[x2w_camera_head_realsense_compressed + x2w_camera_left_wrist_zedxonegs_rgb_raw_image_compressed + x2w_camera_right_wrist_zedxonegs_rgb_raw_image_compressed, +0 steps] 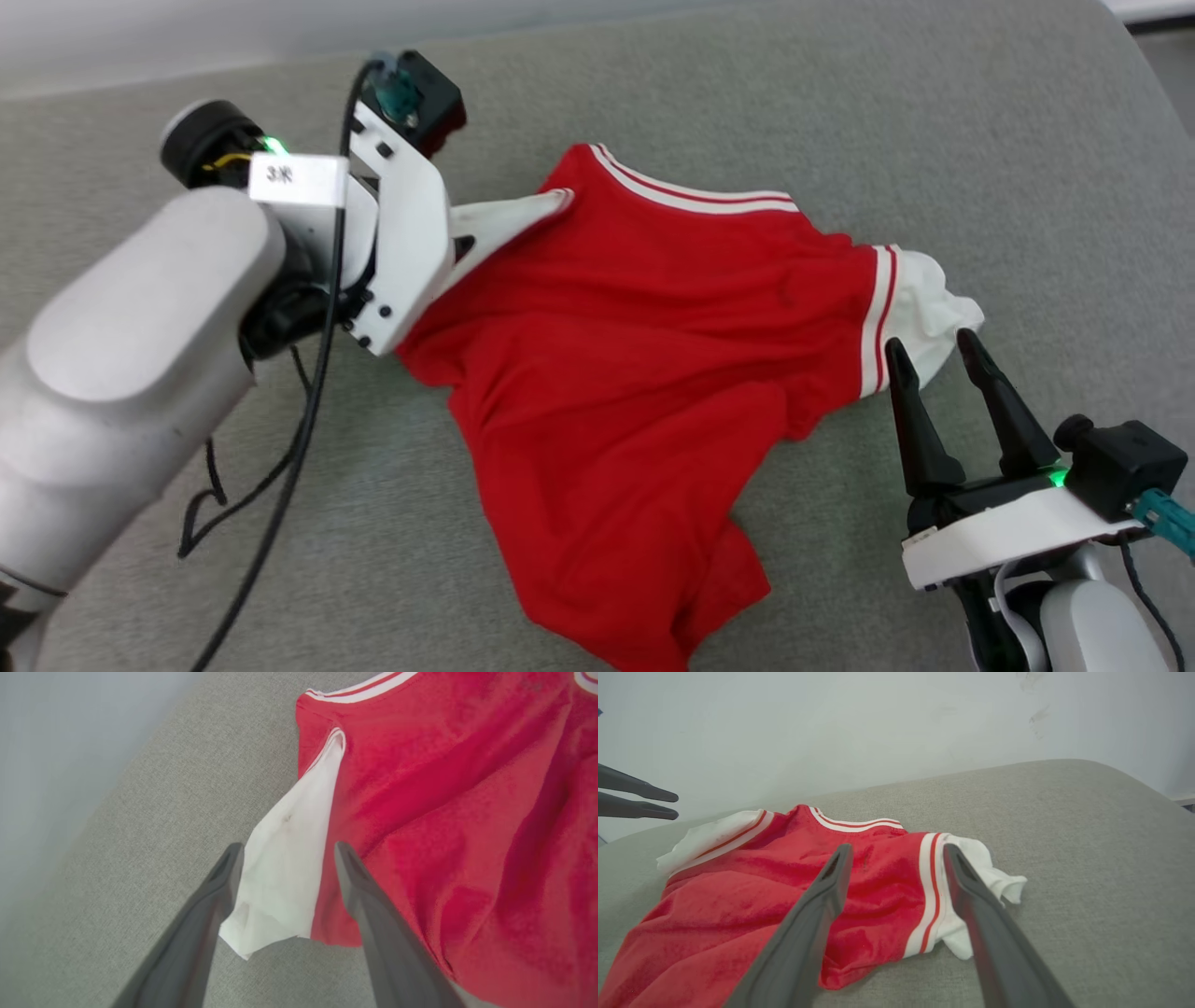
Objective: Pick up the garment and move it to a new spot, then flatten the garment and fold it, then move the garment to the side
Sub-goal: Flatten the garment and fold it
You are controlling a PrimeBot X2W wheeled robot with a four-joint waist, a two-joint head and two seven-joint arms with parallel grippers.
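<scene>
Both sets of jaws stand wide with nothing in them. The garment [635,373] lies on the grey cushion [840,112] between my two arms, and its shoulder line runs roughly from one gripper to the other. The red body trails back toward me in loose folds.

From the left gripper [285,847], one white sleeve [285,868] sits straight ahead in the gap between the fingers, with the red panel off past the right-hand finger and bare cushion past the left-hand one. The fingers look to be hovering above the cloth, though I cannot tell for sure that they are clear of it.

From the right gripper [896,847], the other sleeve [985,882] lies ahead and slightly to the right-hand finger's side. The red-and-white striped seam falls between the tips. In the head view those tips sit just at the sleeve's near edge.

Both arms are about equally near their own shoulder. I judge a two-handed pinch at the sleeves is the natural way to lift and carry it.

The shirt is rumpled and skewed, with its hem bunched nearest me. The striped collar trim [691,191] is at the far side, and no print shows on the upward face
</scene>
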